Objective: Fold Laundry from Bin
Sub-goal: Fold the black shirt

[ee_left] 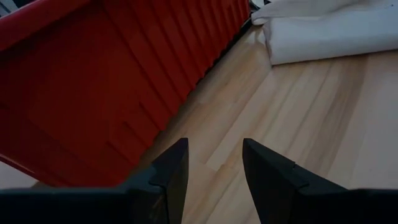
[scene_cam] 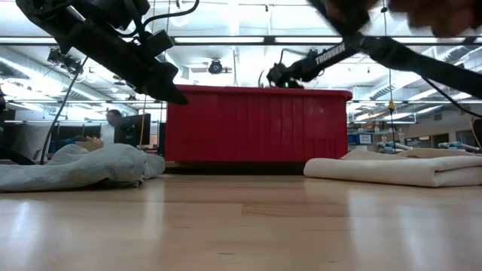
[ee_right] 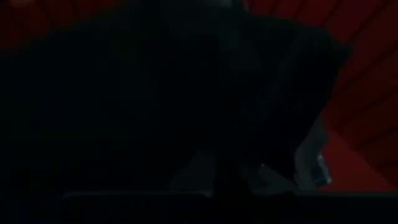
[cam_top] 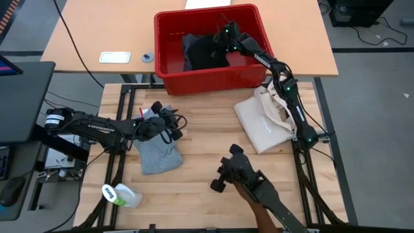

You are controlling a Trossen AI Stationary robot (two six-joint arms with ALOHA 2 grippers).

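The red bin [cam_top: 207, 81] stands at the table's far edge with a black garment [cam_top: 204, 52] heaped inside it. My right gripper [cam_top: 220, 35] reaches over the bin's right rim, down into the black garment, and is shut on it. In the right wrist view the dark cloth [ee_right: 186, 81] fills the picture. A light grey T-shirt [cam_top: 158, 155] lies crumpled on the table at the left. My left gripper [cam_top: 173, 126] hovers well above the T-shirt's far end. It is open, points right along the bin's near side, and has nothing between its fingers [ee_left: 171, 177]. My right gripper is shut on the top of the black garment [cam_top: 213, 45], near the middle of the bin. It comes slanting down from the table's right. The dark cloth hides the fingertips, so the fold or edge it has cannot be told. The garment lies in the bin.
A cream tote bag [cam_top: 262, 120] lies folded on the right, under my right arm. A white bottle with a green cap [cam_top: 119, 194] lies at the near left. A dark device on a person's arm [cam_top: 239, 171] reaches in from the near edge. Bare wood lies at the table's middle.
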